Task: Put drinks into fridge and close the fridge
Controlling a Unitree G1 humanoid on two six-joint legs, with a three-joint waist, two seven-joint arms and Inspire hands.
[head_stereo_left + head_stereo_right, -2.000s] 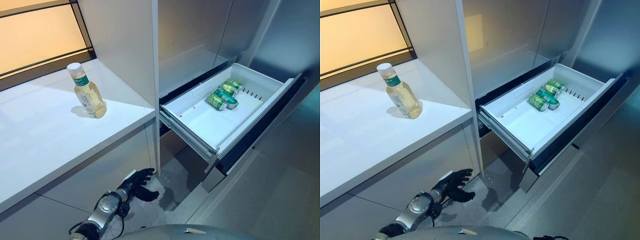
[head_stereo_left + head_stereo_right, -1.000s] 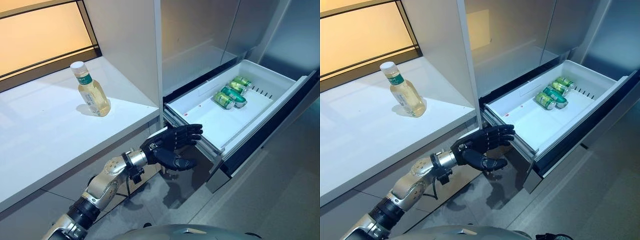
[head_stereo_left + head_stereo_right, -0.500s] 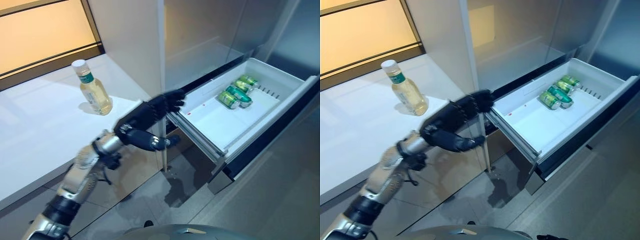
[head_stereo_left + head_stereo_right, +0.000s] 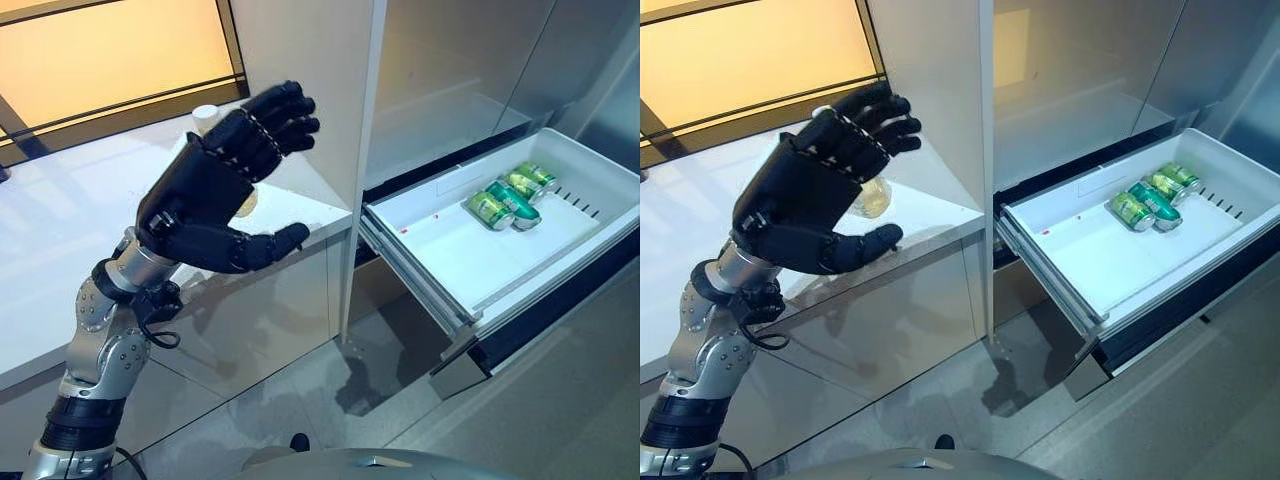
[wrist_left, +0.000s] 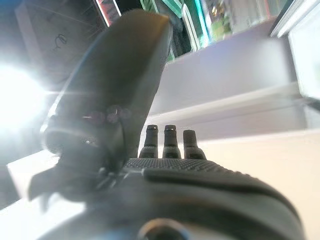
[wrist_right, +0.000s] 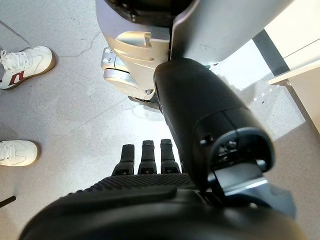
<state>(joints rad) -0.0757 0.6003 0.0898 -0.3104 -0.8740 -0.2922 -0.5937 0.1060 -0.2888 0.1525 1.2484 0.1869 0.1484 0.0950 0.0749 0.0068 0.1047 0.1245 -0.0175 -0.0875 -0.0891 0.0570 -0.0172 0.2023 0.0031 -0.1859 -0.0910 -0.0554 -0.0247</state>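
Four green cans point(image 4: 512, 194) lie together toward the far end of the white fridge drawer point(image 4: 440, 262), which stands pulled out. On the white tabletop point(image 4: 40, 250), near its front edge by the fridge, stands the bottle point(image 4: 871, 198), largely hidden behind the left hand point(image 4: 205, 195), raised with fingers spread, holding nothing. The right hand point(image 6: 145, 165) hangs over the floor, fingers straight and empty, near a person's white shoes point(image 6: 22, 62).

Left robot hand point(image 4: 205, 190) spread before bottle point(image 4: 207, 117); cans point(image 4: 512, 197) in drawer point(image 4: 440, 240)
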